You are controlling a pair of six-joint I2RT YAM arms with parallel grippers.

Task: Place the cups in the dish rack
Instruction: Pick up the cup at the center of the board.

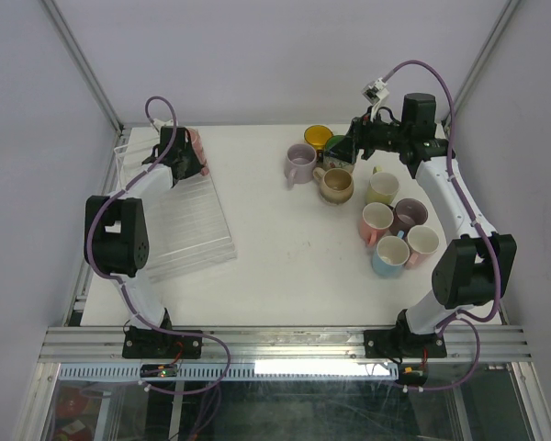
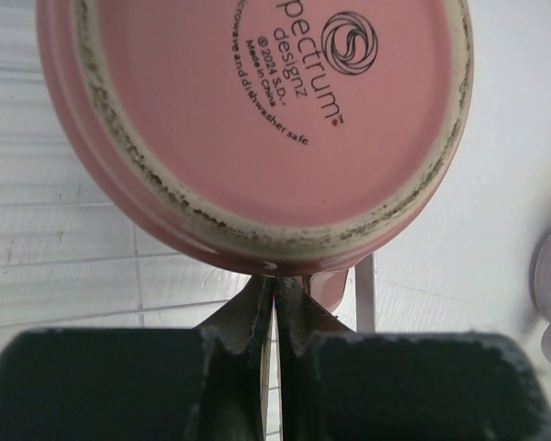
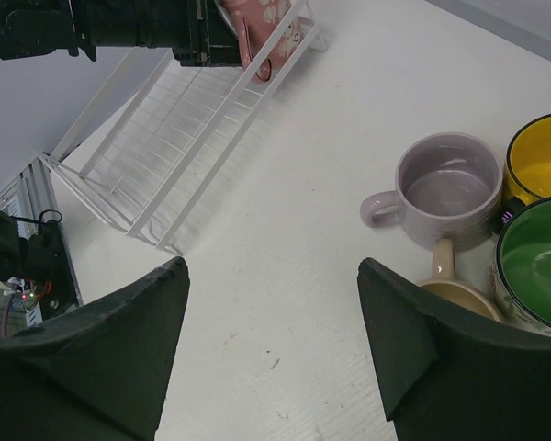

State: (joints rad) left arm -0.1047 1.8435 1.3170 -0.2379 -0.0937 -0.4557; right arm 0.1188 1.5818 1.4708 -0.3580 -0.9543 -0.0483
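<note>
My left gripper (image 1: 190, 156) is shut and empty, against a pink mug (image 1: 196, 142) in the far end of the dish rack (image 1: 188, 225). In the left wrist view the mug's base (image 2: 275, 119) faces the camera, with the fingers (image 2: 248, 317) pinched together just under it by the handle. My right gripper (image 1: 338, 152) is open and empty, hovering by the green mug (image 1: 336, 144). In the right wrist view the gripper (image 3: 271, 276) is over bare table, with lilac (image 3: 445, 188), yellow (image 3: 539, 156), green (image 3: 537, 262) and beige (image 3: 455, 287) mugs to its right.
More mugs stand on the right of the table: a pale yellow one (image 1: 383, 186), mauve (image 1: 410, 213), a pink-sided one (image 1: 376, 220), light blue (image 1: 390, 253) and cream (image 1: 422, 243). The rack (image 3: 165, 138) lies along the table's left edge. Enclosure walls stand at the back and sides.
</note>
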